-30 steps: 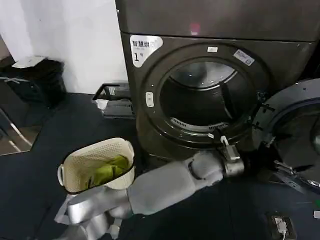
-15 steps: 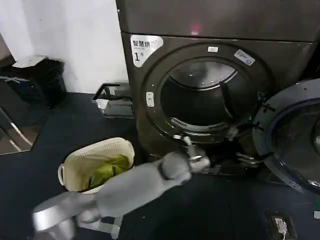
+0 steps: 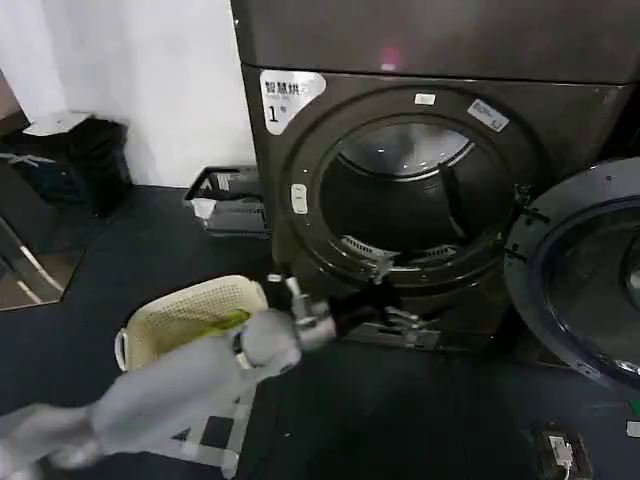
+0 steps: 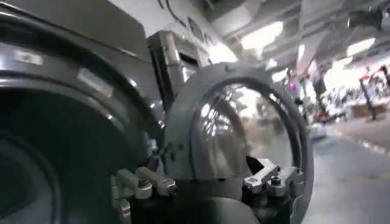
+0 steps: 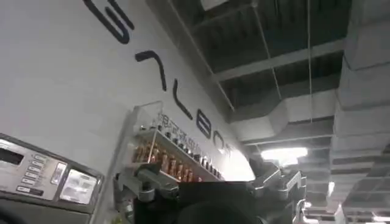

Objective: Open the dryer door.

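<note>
Dark grey plastic faces me now: the dryer door (image 3: 585, 275) hangs swung wide out on the right of the machine, its inner side turned toward me, and the drum opening (image 3: 410, 205) gapes dark and clear behind the dryer's (image 3: 420, 60) front ring. A second ago my left arm reached across the floor to the lower edge of the opening, near the door's hinge side; since then it has pulled back to the left and now lies low before the machine, my left gripper (image 3: 378, 305) just below the bottom of the ring and well apart from the door. I judge the opening done and this move a retreat. From my left wrist I see the door (image 4: 244, 131) standing open beyond my fingertips (image 4: 152, 181), glass pale with room light. My left claw is spread wide, holding nothing and touching nothing that I can make out. My right gripper (image 5: 207, 179) points up toward wall and ceiling, parted and empty too. The cream laundry basket (image 3: 170, 325) with something green inside sits beside my left arm on the dark floor
</note>
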Controlling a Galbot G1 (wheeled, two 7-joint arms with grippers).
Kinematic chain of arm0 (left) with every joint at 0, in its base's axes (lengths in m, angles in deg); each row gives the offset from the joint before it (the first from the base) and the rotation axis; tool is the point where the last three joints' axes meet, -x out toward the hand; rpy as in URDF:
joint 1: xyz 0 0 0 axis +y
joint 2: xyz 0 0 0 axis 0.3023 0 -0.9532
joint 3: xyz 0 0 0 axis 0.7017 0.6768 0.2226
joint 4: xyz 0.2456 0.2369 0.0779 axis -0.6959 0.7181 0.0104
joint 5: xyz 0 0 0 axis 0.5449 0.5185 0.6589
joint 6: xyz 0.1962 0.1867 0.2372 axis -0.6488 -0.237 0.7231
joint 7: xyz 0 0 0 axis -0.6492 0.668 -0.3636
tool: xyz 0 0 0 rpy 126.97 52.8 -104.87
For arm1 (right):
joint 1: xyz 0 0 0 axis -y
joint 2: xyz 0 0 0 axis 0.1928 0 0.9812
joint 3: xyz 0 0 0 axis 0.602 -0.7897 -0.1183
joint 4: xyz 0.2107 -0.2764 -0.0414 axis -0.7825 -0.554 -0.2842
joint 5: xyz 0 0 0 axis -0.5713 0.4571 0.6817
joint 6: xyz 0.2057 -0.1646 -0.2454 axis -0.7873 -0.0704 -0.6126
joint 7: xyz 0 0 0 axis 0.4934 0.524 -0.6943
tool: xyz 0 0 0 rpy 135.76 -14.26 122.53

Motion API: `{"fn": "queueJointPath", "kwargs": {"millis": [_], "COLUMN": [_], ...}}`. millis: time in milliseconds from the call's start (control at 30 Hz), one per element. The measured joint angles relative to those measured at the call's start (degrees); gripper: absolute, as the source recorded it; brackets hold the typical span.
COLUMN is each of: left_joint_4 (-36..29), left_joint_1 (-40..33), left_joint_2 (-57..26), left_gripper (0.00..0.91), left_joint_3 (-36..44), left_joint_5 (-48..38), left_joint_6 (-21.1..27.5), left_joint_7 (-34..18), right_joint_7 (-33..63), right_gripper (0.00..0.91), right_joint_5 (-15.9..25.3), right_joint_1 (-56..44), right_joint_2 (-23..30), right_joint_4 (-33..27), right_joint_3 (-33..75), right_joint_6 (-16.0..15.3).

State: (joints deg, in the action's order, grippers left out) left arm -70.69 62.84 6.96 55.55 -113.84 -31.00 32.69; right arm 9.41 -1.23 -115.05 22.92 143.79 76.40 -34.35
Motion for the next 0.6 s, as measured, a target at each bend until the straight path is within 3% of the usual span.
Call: {"fn": "queueJointPath", "kwargs": {"millis": [333, 600], "left_joint_4": [-5.8, -9.9], "left_joint_1": [2.6, 7.7], "left_joint_2": [-15.3, -26.4], "left_gripper": [0.907, 0.907], "left_joint_3": [-3.1, -7.6], "left_joint_5": [1.8, 5.3], "left_joint_6": [3.3, 9.5], "left_joint_7": [0.0, 4.1], "right_joint_7": [0.1, 1.2], "right_gripper": [0.907, 0.907], "right_joint_5": [2.8, 3.2], "right_joint_1": [-0.3, -0.2], "right_joint_2": [-0.8, -1.5], "right_joint_4": [0.7, 1.3], "right_joint_3": [1.6, 3.0], "right_joint_6": [-1.6, -3.1]}}
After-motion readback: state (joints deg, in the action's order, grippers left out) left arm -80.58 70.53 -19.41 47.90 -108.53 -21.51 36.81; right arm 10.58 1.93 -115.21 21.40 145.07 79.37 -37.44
